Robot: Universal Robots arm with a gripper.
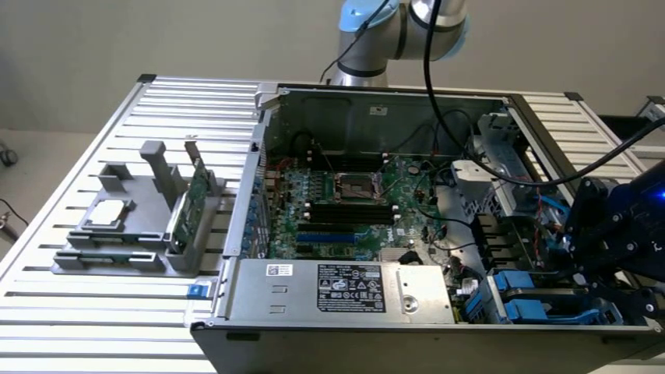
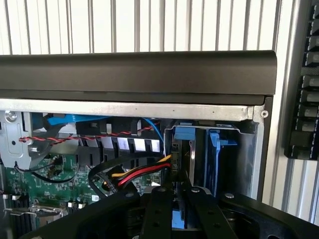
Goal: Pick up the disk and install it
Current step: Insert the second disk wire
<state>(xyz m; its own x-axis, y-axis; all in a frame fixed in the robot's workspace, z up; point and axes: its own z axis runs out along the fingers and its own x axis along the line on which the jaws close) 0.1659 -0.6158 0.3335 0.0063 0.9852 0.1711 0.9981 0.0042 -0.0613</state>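
The gripper, fingers nearly together pinching the disk, is seating it in the computer case's near-right bay; judged mid-install.

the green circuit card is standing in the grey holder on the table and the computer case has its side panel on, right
Not quite. The green circuit card does stand in the grey holder on the slatted table, but the computer case has its side panel off: the exterior view shows the motherboard exposed.
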